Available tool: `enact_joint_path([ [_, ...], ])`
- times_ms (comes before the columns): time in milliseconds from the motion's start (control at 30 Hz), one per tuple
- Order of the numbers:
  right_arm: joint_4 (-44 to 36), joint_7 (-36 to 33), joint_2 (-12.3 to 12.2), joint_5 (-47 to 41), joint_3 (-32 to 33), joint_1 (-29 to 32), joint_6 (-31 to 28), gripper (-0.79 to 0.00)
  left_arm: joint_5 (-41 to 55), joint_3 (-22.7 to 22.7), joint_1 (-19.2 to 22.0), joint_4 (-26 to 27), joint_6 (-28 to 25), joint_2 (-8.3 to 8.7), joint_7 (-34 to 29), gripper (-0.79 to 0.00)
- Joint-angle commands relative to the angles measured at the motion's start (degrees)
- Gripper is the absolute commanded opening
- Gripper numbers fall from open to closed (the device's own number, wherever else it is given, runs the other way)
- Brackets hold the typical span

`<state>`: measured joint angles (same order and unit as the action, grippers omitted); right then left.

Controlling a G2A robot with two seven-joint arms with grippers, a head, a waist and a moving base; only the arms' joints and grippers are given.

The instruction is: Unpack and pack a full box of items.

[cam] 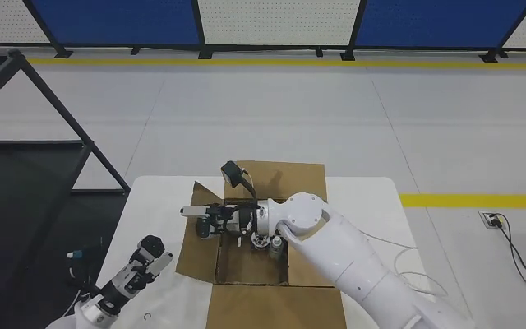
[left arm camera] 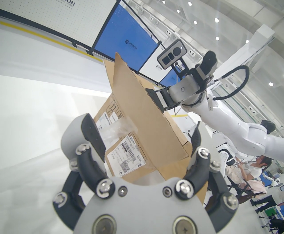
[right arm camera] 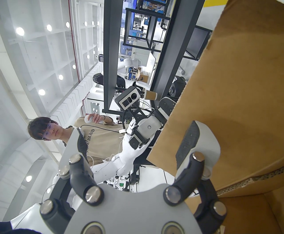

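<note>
Top view shows items inside the open box, left wrist view its side label, right claw wide open beside a flap, left claw wide, empty.

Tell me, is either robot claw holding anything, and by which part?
Nothing is held. The right gripper is open at the brown cardboard box's side flap; the left gripper is open and empty.

floor: white, yellow line | back: blue and white partition panels | ceiling: round lights
</note>
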<state>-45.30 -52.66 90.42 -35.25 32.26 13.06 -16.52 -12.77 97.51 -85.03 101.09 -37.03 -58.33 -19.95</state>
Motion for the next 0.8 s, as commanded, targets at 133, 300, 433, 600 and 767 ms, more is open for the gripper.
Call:
enact_joint_path([
  [133, 5.1, -2.1, 3.2, -1.5, -1.4, -1.4, -1.7, 0.000, -6.3, 0.1, -1.6, 1.6, 2.6, -0.10, 1.3, 0.000],
  [300, 8.2, -3.1, 5.1, -1.7, -1.4, -2.4, -3.7, 0.000, -9.3, -0.6, -1.5, 0.5, 4.8, -0.23, 2.0, 0.000],
  [433, 9.8, -3.2, 5.6, -1.4, -0.4, -2.8, -6.4, 0.000, -10.1, -0.8, -1.3, -1.3, 5.9, -0.27, 2.1, 0.000],
  [600, 10.7, -2.3, 5.2, 0.5, 1.7, -3.2, -9.4, 0.000, -11.2, -1.2, -0.5, -3.5, 7.5, -0.23, 0.6, 0.000],
  [767, 9.8, -1.5, 3.3, 3.4, 4.9, -3.0, -11.7, 0.000, -12.8, -2.9, 0.8, -5.5, 8.7, -0.34, 0.0, 0.000],
])
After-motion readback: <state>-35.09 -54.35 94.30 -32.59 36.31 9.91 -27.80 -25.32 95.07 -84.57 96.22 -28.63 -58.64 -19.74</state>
